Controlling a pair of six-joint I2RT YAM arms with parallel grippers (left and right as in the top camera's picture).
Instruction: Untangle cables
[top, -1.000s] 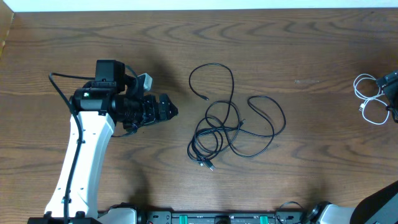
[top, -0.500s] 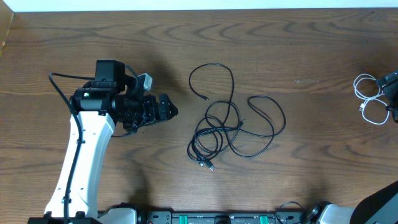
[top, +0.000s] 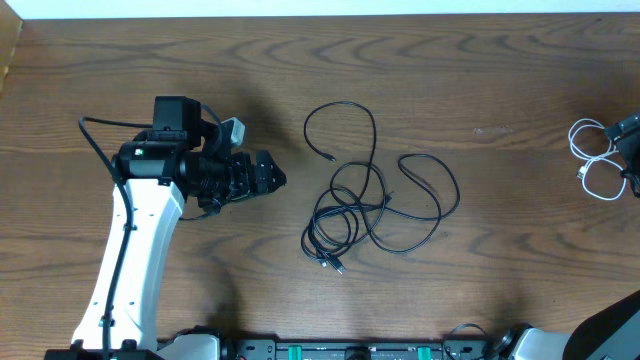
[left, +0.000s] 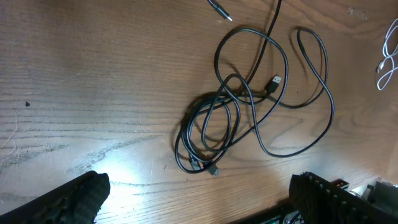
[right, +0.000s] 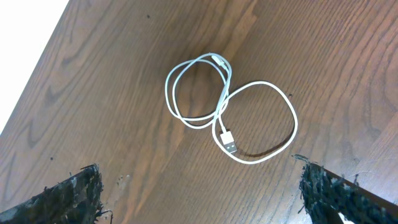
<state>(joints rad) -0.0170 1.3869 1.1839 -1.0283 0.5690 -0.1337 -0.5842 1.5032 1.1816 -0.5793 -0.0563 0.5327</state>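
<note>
Overhead view: the black cables (top: 350, 212) lie tangled at the centre of the wooden table (top: 500, 80), with a tight coil at the lower left of the tangle and wider loops spreading up and to the right. The white cable (top: 592, 165) lies well apart at the right edge. The left gripper (top: 278, 178) rests just left of the tangle, pointing toward it, touching nothing. The right gripper (top: 630, 140) sits at the white cable, mostly cut off by the frame. Left wrist view: the left fingers (left: 81, 196) stand wide apart and empty, with the tangle ahead of them. A USB plug (left: 275, 82) lies inside the crossing loops, and a thin free plug end (left: 221, 9) lies clear at the top. The step in hand is probably the first pick on the black tangle. Grip a free end rather than the tight coil (left: 202, 140), since pulling on the coil would likely tighten it. Draw the end out along its own loop, slowly, and watch for other strands dragging. Right wrist view: the right fingers (right: 336, 193) are spread and hold nothing. The white cable lies below them in two neat loops, its plug (right: 229, 142) at the crossing, and it appears already separated. Consider using this arm to pin the black coil.
</note>
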